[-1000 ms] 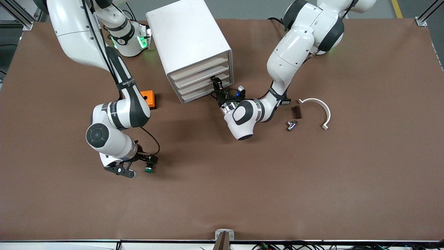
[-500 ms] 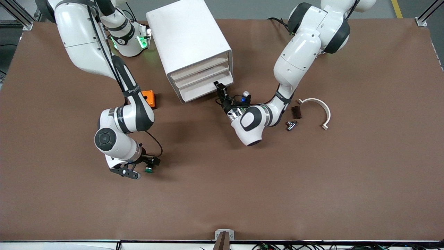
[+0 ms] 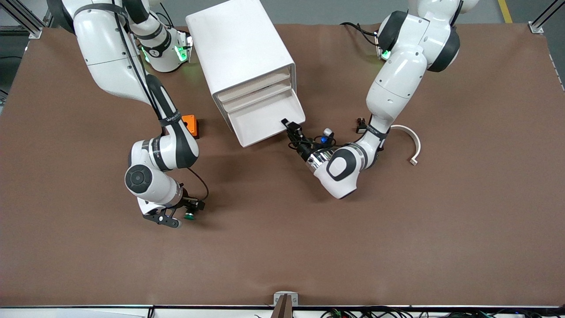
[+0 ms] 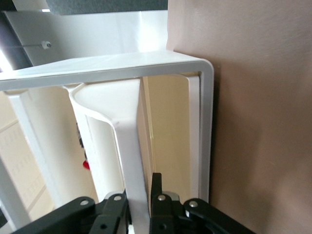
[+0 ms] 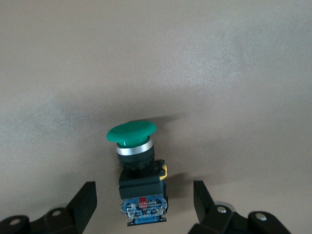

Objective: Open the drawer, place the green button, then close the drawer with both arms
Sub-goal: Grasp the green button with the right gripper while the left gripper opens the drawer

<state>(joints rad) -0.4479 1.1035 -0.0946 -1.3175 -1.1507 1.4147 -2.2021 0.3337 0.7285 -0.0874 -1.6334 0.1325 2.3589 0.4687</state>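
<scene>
The drawer [image 3: 265, 118], third from the top of the white cabinet [image 3: 240, 39], stands pulled out toward the front camera, and its tray shows nothing inside. My left gripper [image 3: 289, 126] is shut on the drawer's front wall [image 4: 127, 146], one finger [image 4: 157, 190] on either side. The button [image 3: 190, 216], green cap and black body, lies on its side on the brown table toward the right arm's end. My right gripper [image 5: 144, 197] is low over it and open. Its fingers [image 5: 85, 200] flank the button's body [image 5: 141, 187] with a gap on each side.
An orange box [image 3: 189, 125] sits beside the cabinet, under the right arm's forearm. A white curved piece [image 3: 410, 141] and a small black part [image 3: 362, 130] lie toward the left arm's end, beside the left forearm.
The left gripper has drawn the drawer out toward the front camera, from nearly closed to well open. The right gripper has shifted slightly over the button, and its fingers stand a little narrower.
</scene>
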